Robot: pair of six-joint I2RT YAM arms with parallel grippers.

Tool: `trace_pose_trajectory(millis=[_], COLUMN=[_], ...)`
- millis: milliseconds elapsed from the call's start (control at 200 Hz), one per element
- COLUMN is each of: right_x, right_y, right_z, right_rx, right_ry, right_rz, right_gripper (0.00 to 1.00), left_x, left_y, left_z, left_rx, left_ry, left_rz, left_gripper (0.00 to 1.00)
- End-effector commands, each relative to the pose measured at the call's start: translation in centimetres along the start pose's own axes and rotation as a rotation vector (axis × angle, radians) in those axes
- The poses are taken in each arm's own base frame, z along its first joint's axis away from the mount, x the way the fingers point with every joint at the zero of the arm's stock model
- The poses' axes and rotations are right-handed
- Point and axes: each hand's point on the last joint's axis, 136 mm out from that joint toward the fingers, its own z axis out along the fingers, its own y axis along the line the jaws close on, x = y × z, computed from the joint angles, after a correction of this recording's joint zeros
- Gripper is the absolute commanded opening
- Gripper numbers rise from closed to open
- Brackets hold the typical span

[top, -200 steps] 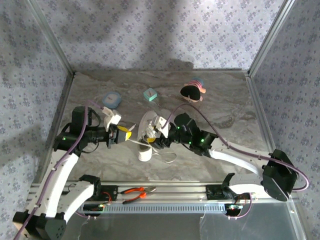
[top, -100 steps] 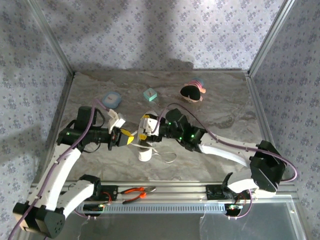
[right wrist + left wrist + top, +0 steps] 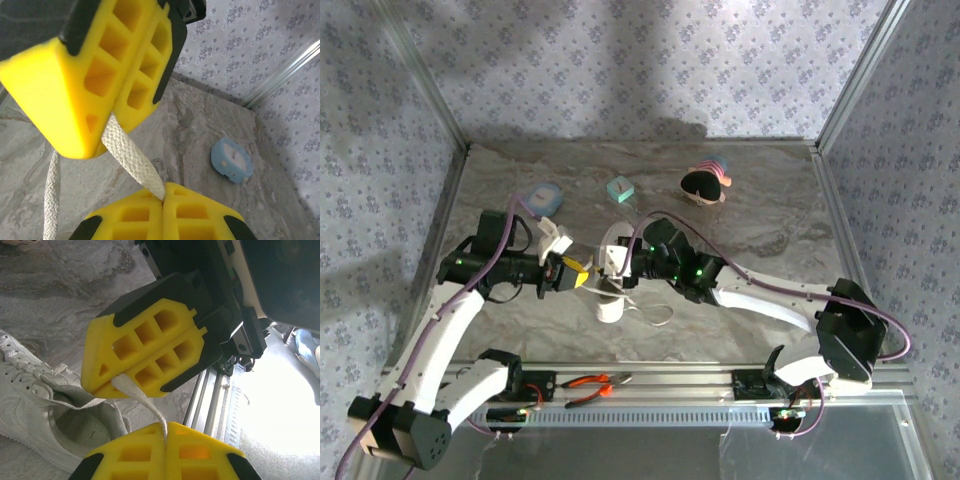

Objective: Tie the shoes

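Close beside a white low-top sneaker (image 3: 42, 392), the yellow-fingered left gripper (image 3: 165, 429) and right gripper (image 3: 162, 194) each clench one thin white lace (image 3: 146, 402), a short stretch between them.

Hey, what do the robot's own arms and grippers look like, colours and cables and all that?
The left arm and right arm have white link shells and black joint housings with small green lights, and a purple cable runs along each. The left gripper and right gripper have blocky yellow fingers with rectangular cut-out pockets and black backing.
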Motion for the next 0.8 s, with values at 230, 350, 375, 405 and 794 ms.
trace_pose_trajectory(millis=[230, 350, 375, 405, 794], right_x=[0.0, 0.1, 0.0, 0.1, 0.0], right_y=[-0.2, -0.2, -0.2, -0.2, -0.5], right_z=[-1.0, -1.0, -0.9, -0.9, -0.8], right_rx=[-0.024, -0.022, -0.022, -0.021, -0.009], right_ry=[0.091, 0.097, 0.097, 0.099, 0.106], right_rz=[-0.012, -0.007, -0.006, -0.005, 0.014], right_gripper=[0.00, 0.00, 0.00, 0.00, 0.00], left_x=[-2.8, -3.0, -2.9, -2.8, -1.4], left_y=[0.5, 1.2, 1.4, 1.6, 3.3], left_z=[-1.2, -0.7, -0.5, -0.3, 2.0], left_rx=[-0.084, -0.079, -0.077, -0.078, -0.128], left_ry=[-0.146, -0.171, -0.169, -0.163, -0.121], left_rz=[0.021, -0.022, -0.034, -0.047, -0.095], left_gripper=[0.53, 0.54, 0.54, 0.54, 0.50])
